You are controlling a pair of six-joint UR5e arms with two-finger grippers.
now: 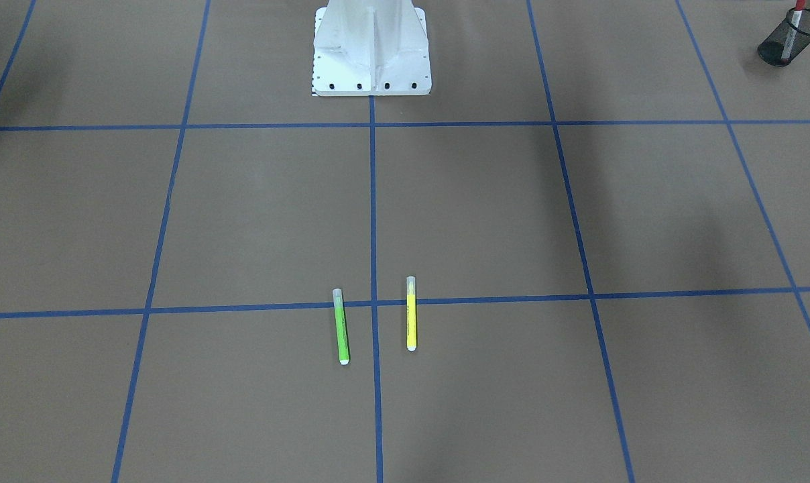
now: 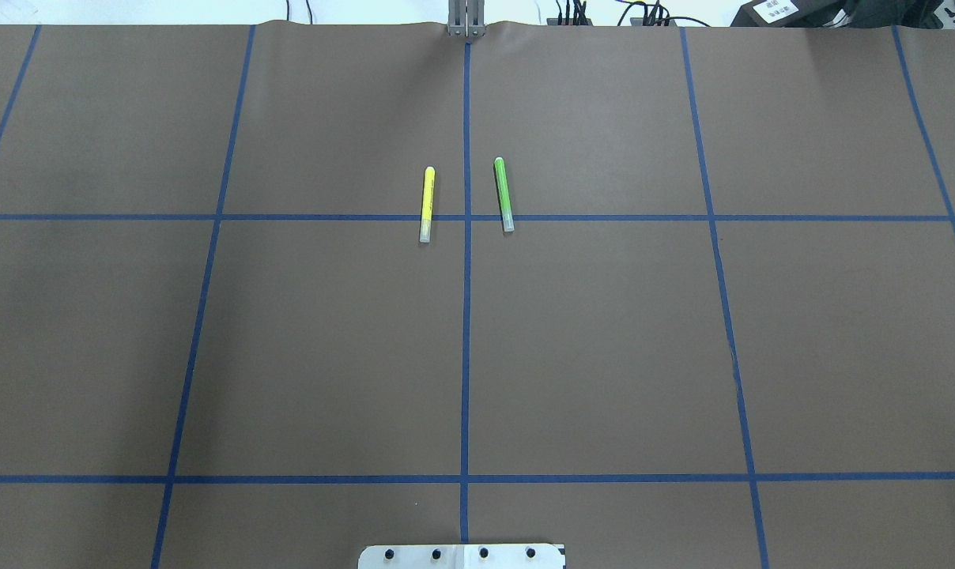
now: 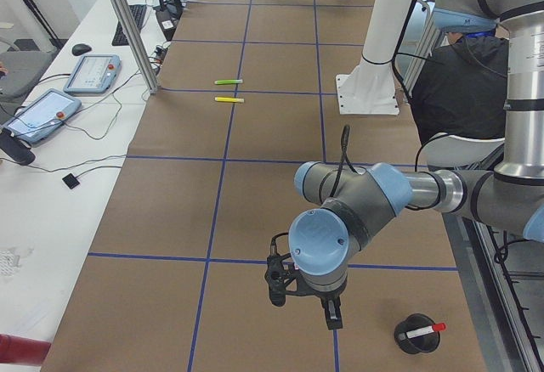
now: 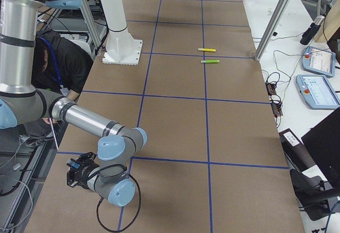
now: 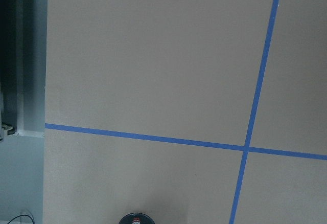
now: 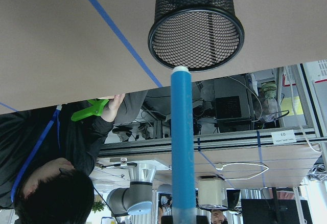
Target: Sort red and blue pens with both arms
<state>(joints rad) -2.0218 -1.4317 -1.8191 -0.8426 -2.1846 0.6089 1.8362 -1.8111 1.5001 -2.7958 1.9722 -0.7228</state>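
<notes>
While the blue pen [image 6: 183, 147] has its white end lined up with the rim of the black mesh cup [image 6: 195, 9] and not with the opening, a release risks a miss. Expect the pen to glance off the rim, or tip the light cup, and roll. That cup stands by the robot-side edge at the counter's right end, with a person [image 6: 61, 183] seated just beyond. A pen that bounces could therefore leave the counter altogether.

The right tool [image 4: 73, 175] appears to be pinching the blue pen by its lower barrel, though only dark parts show at the bottom of the wrist view. You cannot tell whether the left tool [image 3: 304, 297] is spread or pressed together. It hovers near the second mesh cup [image 3: 415, 345], at the robot-side corner of the counter's left end, and the red pen [image 3: 422, 330] sits in that cup. A careless swing there could knock the cup over.

Only the right wrist view shows you the blue pen and its cup up close. The overhead view shows neither arm nor either cup, just the yellow marker [image 2: 427, 204] and the lime-green marker [image 2: 503, 194], one on each side of the centre tape line towards the operators' edge. The front-facing view adds the second mesh cup, while the left wrist view catches only its rim.
</notes>
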